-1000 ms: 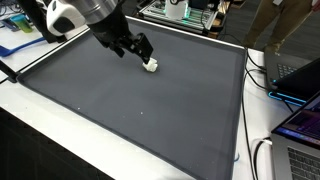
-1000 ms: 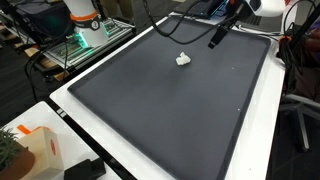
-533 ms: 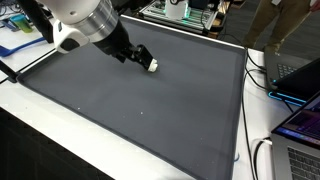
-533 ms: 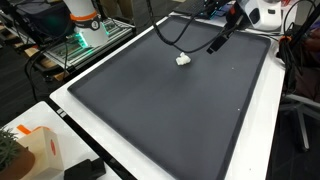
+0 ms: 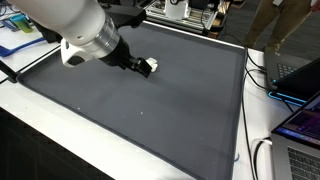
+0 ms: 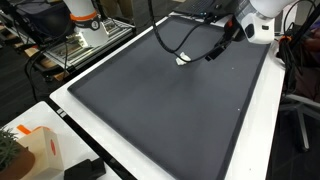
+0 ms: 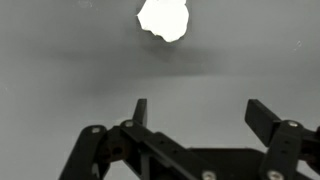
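My claw point(image 7: 200, 108) stands wide and empty, just short of the white lump point(image 7: 163, 18). The lump lies on the dark table point(image 5: 150, 120), nearer the edge my arm reaches over.

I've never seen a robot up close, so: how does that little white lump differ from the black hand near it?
The lump is white, small and irregular; the hand is black, larger, with two straight fingers. The lump lies on the grey mat; the hand hangs open apart from it, holding nothing. Both are over the mat.
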Controlling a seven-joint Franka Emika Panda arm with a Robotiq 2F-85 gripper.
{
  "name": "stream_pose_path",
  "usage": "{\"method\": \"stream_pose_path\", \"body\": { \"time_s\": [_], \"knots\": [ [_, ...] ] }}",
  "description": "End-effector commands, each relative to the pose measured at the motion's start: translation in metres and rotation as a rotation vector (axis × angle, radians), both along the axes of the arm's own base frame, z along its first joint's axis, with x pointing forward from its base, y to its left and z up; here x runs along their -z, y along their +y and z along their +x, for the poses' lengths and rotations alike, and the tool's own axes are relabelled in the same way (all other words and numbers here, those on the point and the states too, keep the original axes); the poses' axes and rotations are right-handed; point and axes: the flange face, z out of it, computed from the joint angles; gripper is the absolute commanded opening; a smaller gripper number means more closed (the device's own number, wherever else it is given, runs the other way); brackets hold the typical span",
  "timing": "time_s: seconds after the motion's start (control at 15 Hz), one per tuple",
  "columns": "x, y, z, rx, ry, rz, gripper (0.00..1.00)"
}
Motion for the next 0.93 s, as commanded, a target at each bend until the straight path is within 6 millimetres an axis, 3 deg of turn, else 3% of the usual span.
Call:
{"method": "stream_pose_path", "body": {
  "time_s": [0.0,0.2,0.87],
  "knots": [
    [0.008,-0.002,0.003,0.022,0.024,-0.031,1.0],
    [0.014,-0.003,0.002,0.03,0.04,-0.038,1.0],
    [0.006,0.005,-0.019,0.044,0.195,-0.082,1.0]
  ]
}}
